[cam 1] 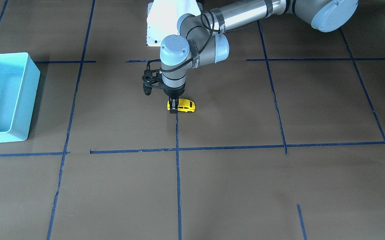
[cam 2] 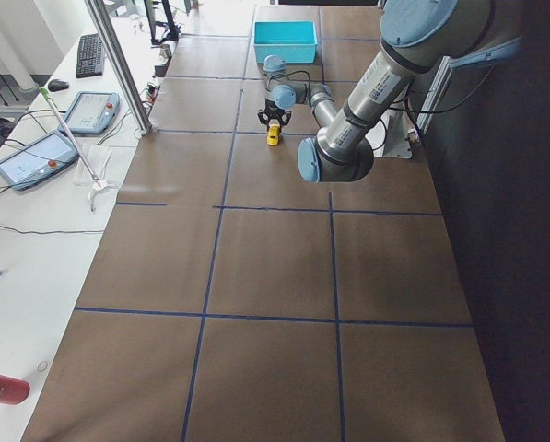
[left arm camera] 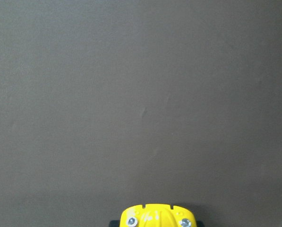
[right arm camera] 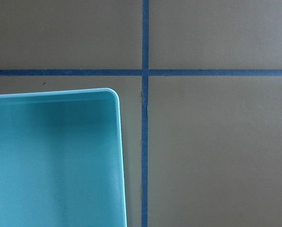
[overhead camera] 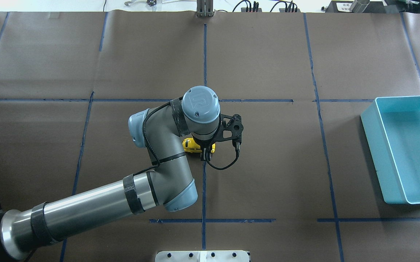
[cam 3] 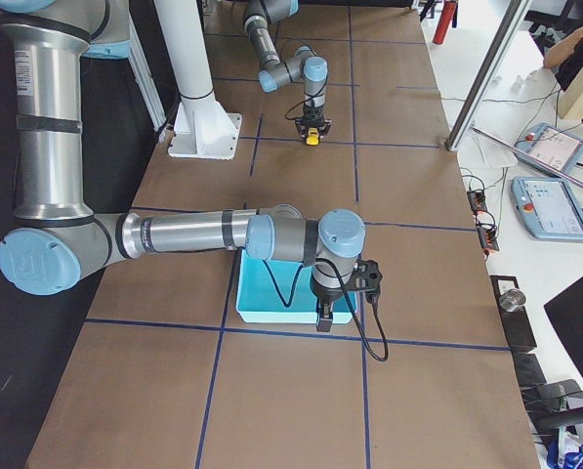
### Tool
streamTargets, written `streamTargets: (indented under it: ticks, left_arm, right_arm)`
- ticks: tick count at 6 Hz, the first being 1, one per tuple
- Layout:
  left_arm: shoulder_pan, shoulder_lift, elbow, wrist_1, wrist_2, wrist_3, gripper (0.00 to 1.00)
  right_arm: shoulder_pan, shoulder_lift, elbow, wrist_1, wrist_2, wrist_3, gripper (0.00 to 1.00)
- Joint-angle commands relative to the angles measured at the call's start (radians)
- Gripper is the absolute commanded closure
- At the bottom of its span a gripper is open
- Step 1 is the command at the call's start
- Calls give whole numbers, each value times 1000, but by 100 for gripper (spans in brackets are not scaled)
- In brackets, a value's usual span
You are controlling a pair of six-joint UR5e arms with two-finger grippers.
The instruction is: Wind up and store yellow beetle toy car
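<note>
The yellow beetle toy car (cam 1: 186,105) sits low at the table's middle, beside a blue tape line. It also shows in the overhead view (overhead camera: 190,144) and at the bottom edge of the left wrist view (left arm camera: 155,217). My left gripper (cam 1: 173,107) points straight down with its fingers closed across one end of the car. The turquoise bin (overhead camera: 371,145) stands at the table's right end. My right gripper (cam 3: 325,318) hangs over the bin's corner; it shows only in the exterior right view, so I cannot tell whether it is open or shut.
The right wrist view shows the bin's rounded corner (right arm camera: 113,94) and crossing blue tape lines on brown paper. The white robot base plate (cam 1: 160,23) stands behind the left arm. Operator consoles lie beyond the table's far edge (cam 2: 67,115).
</note>
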Motion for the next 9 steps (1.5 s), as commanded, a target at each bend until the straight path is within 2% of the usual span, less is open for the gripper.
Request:
streamTargets:
  ticks: [1,7,8,9]
  left_arm:
    - [1,31,-21,-8,1,0,100]
    - [1,79,-71,-8,1,3,100]
    - [0,79,-71,-8,0,3,75]
    - [-3,79,-79,-7,-7,0,1]
  right_arm:
    - [0,0,0,0,0,0,0]
    - [0,0,0,0,0,0,0]
    - [0,2,0,0,1,0,0]
    - [0,2,0,0,2,0,0]
